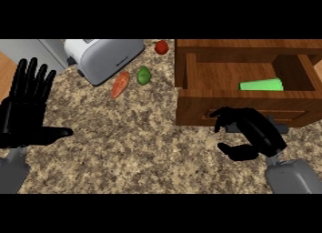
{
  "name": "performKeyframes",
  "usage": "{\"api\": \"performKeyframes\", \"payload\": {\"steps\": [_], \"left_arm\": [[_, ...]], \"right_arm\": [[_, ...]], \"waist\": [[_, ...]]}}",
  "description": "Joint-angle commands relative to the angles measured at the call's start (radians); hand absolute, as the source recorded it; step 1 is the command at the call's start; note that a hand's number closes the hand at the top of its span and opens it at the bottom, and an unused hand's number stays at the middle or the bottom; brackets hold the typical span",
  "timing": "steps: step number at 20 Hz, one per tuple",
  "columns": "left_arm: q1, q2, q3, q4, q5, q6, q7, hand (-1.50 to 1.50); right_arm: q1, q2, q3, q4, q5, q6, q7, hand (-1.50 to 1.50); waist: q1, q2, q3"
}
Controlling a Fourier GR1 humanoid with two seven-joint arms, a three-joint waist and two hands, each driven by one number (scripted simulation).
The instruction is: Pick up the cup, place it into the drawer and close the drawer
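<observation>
Though partly hidden behind the drawer [190,98] front, green cup [262,85] inside.

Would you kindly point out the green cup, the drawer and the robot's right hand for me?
green cup [262,85]: head view, on its side wall.
drawer [197,108]: head view, on its wooden front panel.
right hand [261,133]: head view, on the middle of the hand.

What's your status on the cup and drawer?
Left hand open, resting at left. Right hand curled at drawer front. Cup lying inside, drawer open. Carrot well left of drawer.
</observation>
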Motion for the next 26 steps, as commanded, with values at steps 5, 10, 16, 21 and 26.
{"api": "performKeyframes", "payload": {"steps": [5,10,16,21,26], "left_arm": [[0.039,-0.032,0.063,-0.012,-0.035,-0.046,0.008,-1.5],[0.142,-0.031,0.104,0.001,-0.057,-0.159,-0.041,-1.5],[0.148,0.001,0.179,-0.055,-0.015,-0.192,0.036,-1.5],[0.103,-0.024,0.179,0.034,-0.016,-0.259,0.027,-1.5],[0.098,-0.051,0.15,-0.01,-0.056,-0.211,0.034,-1.5]], "right_arm": [[-0.243,0.074,-0.014,0.384,0.122,-0.053,-0.028,-1.5],[-0.375,0.099,-0.088,0.675,0.122,-0.122,-0.144,-1.5],[-0.498,0.08,-0.184,0.964,0.097,-0.188,-0.301,-1.5],[-0.642,0.026,-0.234,1.134,0.095,-0.16,-0.352,-1.5],[-0.717,-0.006,-0.258,1.225,0.097,-0.152,-0.359,-1.5]], "waist": [[-0.003,0.001,0.0],[0.002,0.003,0.0],[0.015,0.007,0.001],[0.028,0.018,0.001],[0.052,0.026,0.003]]}}
